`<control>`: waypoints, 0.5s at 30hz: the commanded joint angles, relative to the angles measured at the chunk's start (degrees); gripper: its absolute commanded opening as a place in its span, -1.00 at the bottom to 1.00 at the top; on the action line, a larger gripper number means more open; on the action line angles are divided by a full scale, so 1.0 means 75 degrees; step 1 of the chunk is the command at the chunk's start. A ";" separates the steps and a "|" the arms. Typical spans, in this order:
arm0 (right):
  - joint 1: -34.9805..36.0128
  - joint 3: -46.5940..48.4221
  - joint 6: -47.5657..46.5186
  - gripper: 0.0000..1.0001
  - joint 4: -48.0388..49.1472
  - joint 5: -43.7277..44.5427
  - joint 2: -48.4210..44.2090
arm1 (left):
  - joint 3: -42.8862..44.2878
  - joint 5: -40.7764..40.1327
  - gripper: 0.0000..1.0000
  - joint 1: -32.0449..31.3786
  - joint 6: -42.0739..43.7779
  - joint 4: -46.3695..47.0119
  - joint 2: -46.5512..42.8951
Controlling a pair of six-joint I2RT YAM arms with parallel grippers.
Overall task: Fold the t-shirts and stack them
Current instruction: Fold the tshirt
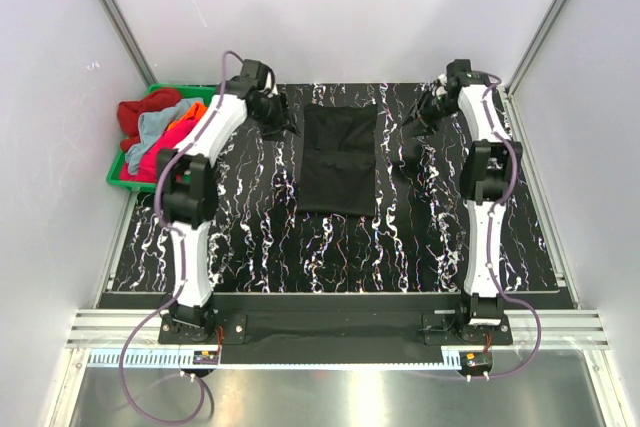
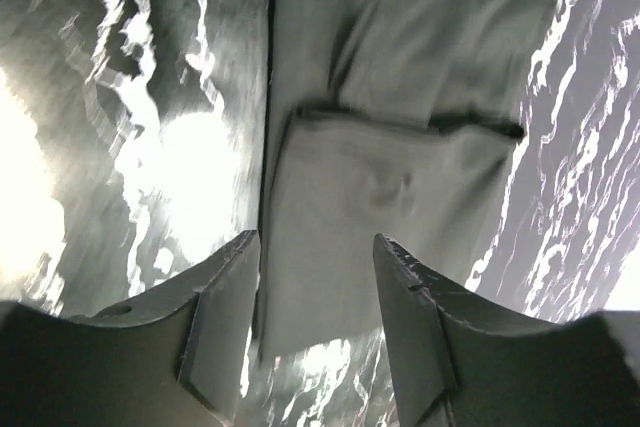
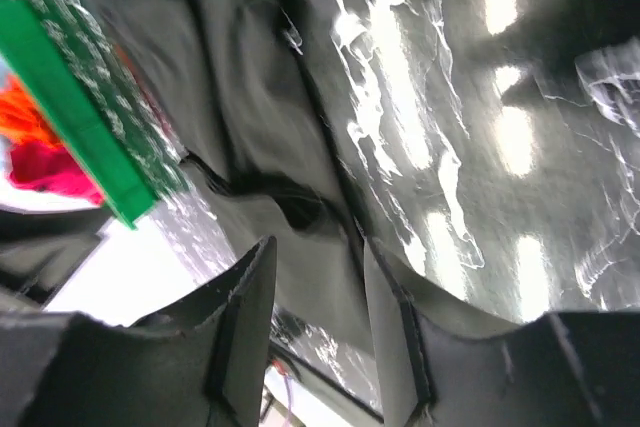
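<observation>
The black t-shirt (image 1: 340,157) lies flat on the marbled black table (image 1: 250,237) as a long, narrow folded rectangle at the far centre. My left gripper (image 1: 281,123) hovers just off its far left corner, open and empty. In the left wrist view the shirt (image 2: 390,187) fills the space beyond the spread fingers (image 2: 225,287). My right gripper (image 1: 420,117) is off the shirt's far right side, open and empty. In the right wrist view the shirt (image 3: 250,137) lies under and beyond the fingers (image 3: 250,297). Red, light blue, orange and magenta-pink t-shirts (image 1: 155,132) are piled at far left.
The piled shirts sit in a green plastic bin (image 1: 117,175) at the table's far left corner; its rim also shows in the right wrist view (image 3: 70,117). White walls close in on three sides. Both arm bases stand at the near edge.
</observation>
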 commanded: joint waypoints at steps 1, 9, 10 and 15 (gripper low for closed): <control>0.0398 -0.1672 -0.0559 -0.04 -0.0339 0.0421 -0.1700 | -0.0966 -0.0335 0.06 -0.0125 0.0610 -0.0259 -0.1663; 0.1816 -0.6387 0.0214 -0.38 0.2163 -0.0106 -0.3931 | -0.3491 0.0322 -0.21 -0.1391 0.0330 0.1581 -0.2348; 0.1991 -0.6529 0.0225 -0.46 0.2186 -0.0060 -0.3954 | -0.3550 0.0415 -0.23 -0.1438 0.0260 0.1628 -0.2243; 0.2450 -0.7256 0.0225 -0.66 0.2385 0.0398 -0.3943 | -0.3912 -0.0017 -0.28 -0.1509 0.0165 0.1699 -0.1844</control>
